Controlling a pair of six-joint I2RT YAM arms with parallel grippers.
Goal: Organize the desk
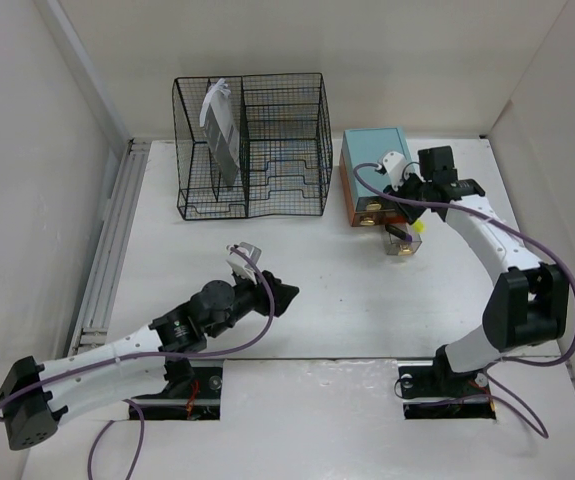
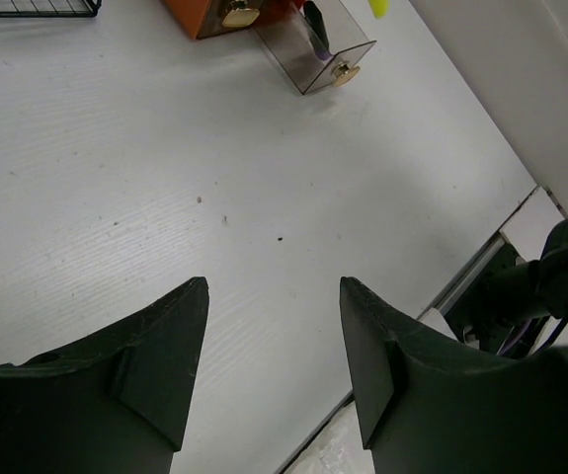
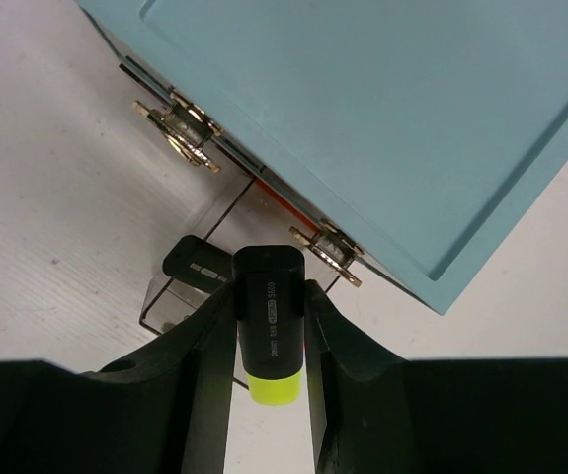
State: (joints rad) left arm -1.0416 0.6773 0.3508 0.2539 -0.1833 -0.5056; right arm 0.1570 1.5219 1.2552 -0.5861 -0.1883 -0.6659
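Top external: the desk (image 1: 367, 320) is matte white; left end effector (image 2: 274, 296) spread wide, right end effector (image 3: 270, 291) clamps a highlighter (image 3: 269, 331).

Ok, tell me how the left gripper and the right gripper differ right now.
The left gripper is open and empty; the right gripper is shut on a black marker with a yellow-green end. The left gripper is over bare desk, mid-table; the right gripper is at the teal-topped box, near its pulled-out clear drawer. Both have two dark fingers.
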